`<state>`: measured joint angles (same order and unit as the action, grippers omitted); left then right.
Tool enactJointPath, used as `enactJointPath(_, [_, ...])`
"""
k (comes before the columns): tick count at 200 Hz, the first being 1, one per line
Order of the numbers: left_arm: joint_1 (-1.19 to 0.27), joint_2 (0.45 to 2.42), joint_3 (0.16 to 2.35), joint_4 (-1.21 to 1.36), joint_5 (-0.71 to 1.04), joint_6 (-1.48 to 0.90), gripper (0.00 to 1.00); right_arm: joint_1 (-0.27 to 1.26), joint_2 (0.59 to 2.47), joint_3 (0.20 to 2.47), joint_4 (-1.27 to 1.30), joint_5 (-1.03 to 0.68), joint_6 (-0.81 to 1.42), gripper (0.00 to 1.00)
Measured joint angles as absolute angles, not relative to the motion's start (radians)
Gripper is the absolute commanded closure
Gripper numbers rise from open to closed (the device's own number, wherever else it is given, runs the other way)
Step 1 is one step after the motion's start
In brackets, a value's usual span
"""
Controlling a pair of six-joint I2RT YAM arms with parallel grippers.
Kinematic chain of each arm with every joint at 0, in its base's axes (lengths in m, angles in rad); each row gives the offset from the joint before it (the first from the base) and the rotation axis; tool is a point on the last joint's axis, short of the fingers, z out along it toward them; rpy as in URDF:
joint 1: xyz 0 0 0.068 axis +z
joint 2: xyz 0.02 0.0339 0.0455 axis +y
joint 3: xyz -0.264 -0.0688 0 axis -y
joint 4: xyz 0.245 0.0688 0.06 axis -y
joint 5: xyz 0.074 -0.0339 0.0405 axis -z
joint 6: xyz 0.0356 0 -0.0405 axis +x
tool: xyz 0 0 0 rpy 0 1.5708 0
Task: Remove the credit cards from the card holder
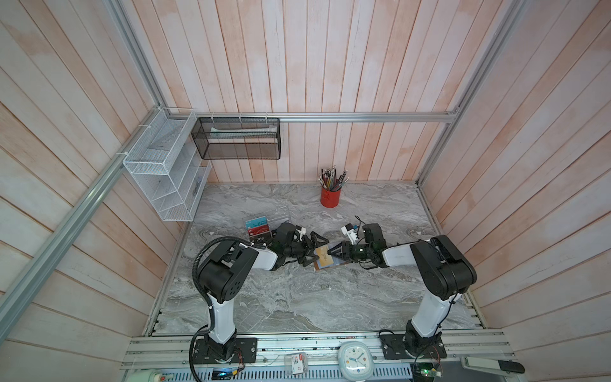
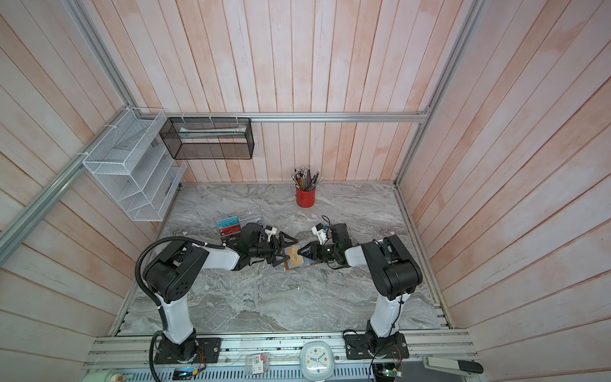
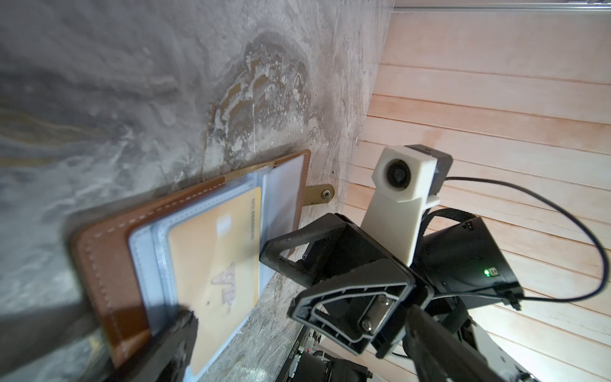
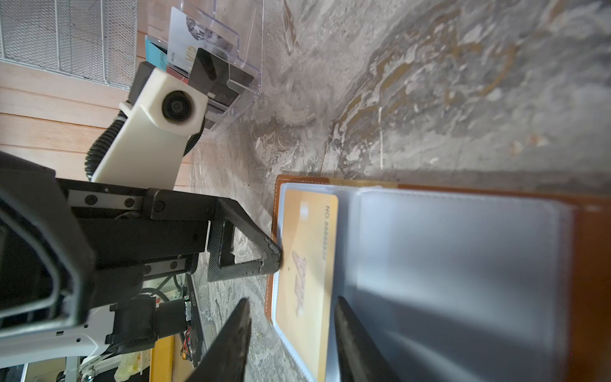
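Note:
The tan-brown card holder (image 1: 325, 263) (image 2: 298, 263) lies open on the marble table, its clear sleeves facing up. A gold-yellow credit card (image 3: 211, 251) (image 4: 307, 231) sits in the sleeve on the left-arm side. No other credit card shows. My left gripper (image 1: 314, 249) (image 3: 301, 314) is wide open. One of its fingers (image 4: 264, 254) presses its tip on the holder's edge beside the gold card. My right gripper (image 1: 330, 254) (image 4: 292, 302) hangs over the gold card with its jaws apart. One finger is over the card's inner edge, the other beyond the holder's outer edge.
A clear acrylic rack (image 1: 264, 220) (image 4: 238, 56) with Vip cards stands just behind the left wrist. A red pencil cup (image 1: 330, 195) stands at the back. A white wire basket (image 1: 165, 175) and a black mesh basket (image 1: 238, 139) hang on the walls.

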<state>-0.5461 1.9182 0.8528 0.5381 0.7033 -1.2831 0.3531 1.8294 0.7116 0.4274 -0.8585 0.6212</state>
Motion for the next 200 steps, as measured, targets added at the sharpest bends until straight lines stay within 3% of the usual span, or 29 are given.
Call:
enactJointPath(89, [-0.535, 1.925, 0.807, 0.608, 0.711, -1.283, 0.00, 0.353, 1.856, 0.702, 0.480, -0.883, 0.629, 0.63])
enactJointPath(200, [-0.532, 1.929, 0.782, 0.658, 0.719, -1.275, 0.00, 0.340, 1.893, 0.630, 0.652, -0.921, 0.705, 0.75])
